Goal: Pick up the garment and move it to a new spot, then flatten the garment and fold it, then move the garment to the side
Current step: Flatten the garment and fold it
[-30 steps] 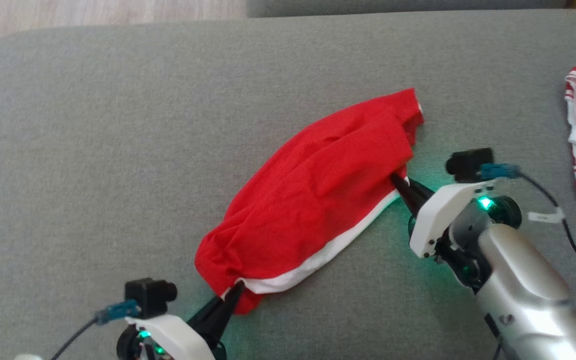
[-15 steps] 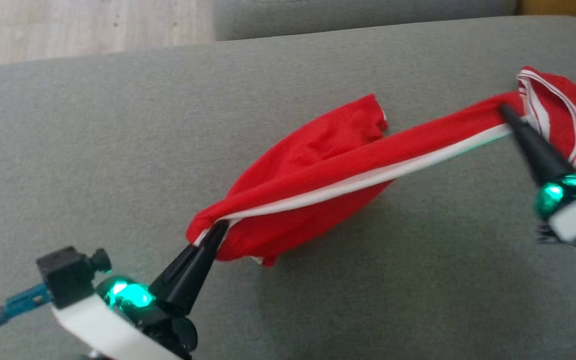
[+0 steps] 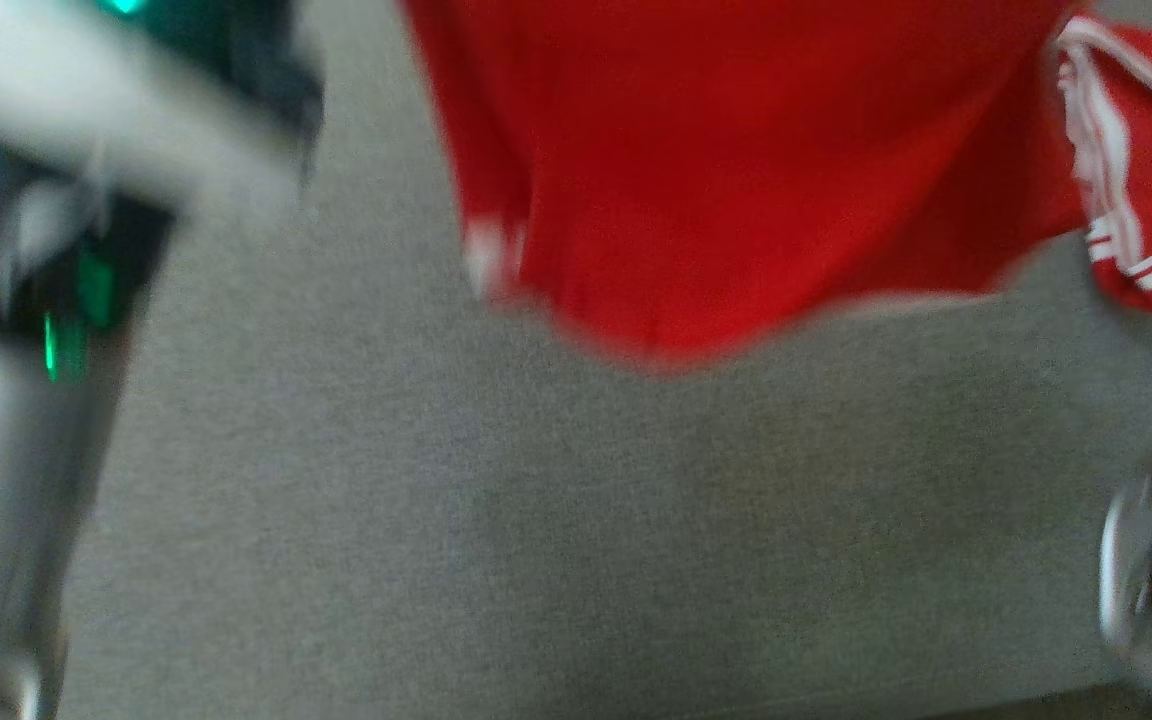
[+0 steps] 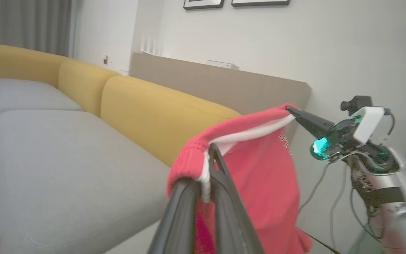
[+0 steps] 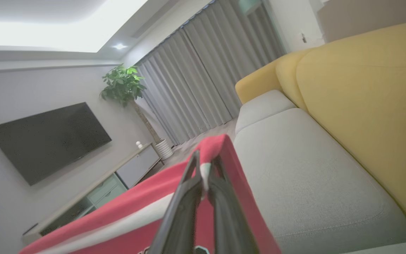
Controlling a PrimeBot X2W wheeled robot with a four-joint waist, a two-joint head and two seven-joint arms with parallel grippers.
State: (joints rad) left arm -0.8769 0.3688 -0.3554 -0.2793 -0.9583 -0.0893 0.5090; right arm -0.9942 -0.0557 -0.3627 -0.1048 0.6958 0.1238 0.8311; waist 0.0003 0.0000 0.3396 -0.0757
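Clenching the red white-banded garment, left gripper and right gripper are holding it stretched above the grey sofa cushion.

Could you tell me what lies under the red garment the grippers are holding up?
Below the hanging red garment with a white band lies bare grey fabric sofa cushion. The cushion behind the cloth, and possibly part of the red white-striped garment beside it, is hidden.
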